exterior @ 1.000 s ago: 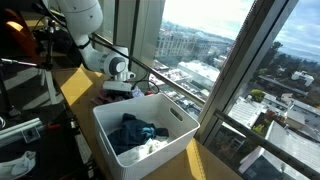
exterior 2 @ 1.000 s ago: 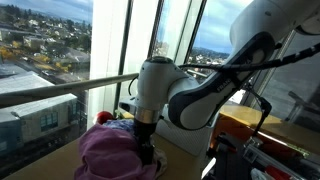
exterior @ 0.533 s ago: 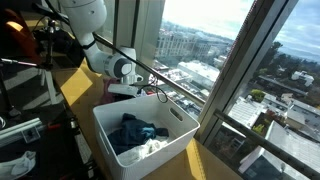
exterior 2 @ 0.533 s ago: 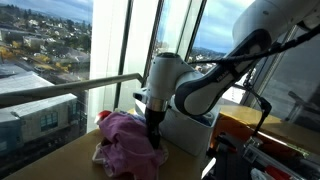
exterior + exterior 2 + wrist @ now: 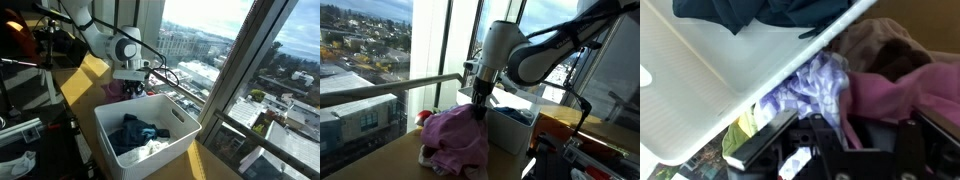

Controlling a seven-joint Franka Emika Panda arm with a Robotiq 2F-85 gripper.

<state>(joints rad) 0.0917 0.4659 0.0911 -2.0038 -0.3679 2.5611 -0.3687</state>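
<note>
My gripper (image 5: 479, 103) is shut on a pink garment (image 5: 455, 137), which hangs from it in a bunch that still rests on the wooden sill. In the wrist view the pink cloth (image 5: 910, 95) and a lilac-white patterned cloth (image 5: 810, 90) sit between the dark fingers (image 5: 765, 145), right beside the rim of a white bin (image 5: 730, 70). That white bin (image 5: 185, 135) holds dark blue clothes (image 5: 135, 132) and a white piece. The gripper (image 5: 133, 83) hovers just behind the bin's far edge with a bit of pink cloth (image 5: 132, 90) under it.
Tall window panes and a metal rail (image 5: 390, 90) stand close behind the bin. The wooden counter (image 5: 85, 85) runs along the window. Red and black equipment (image 5: 585, 140) crowds the side away from the glass.
The jaws have shut on the pink garment and the arm has risen, with the cloth still resting on the counter.
</note>
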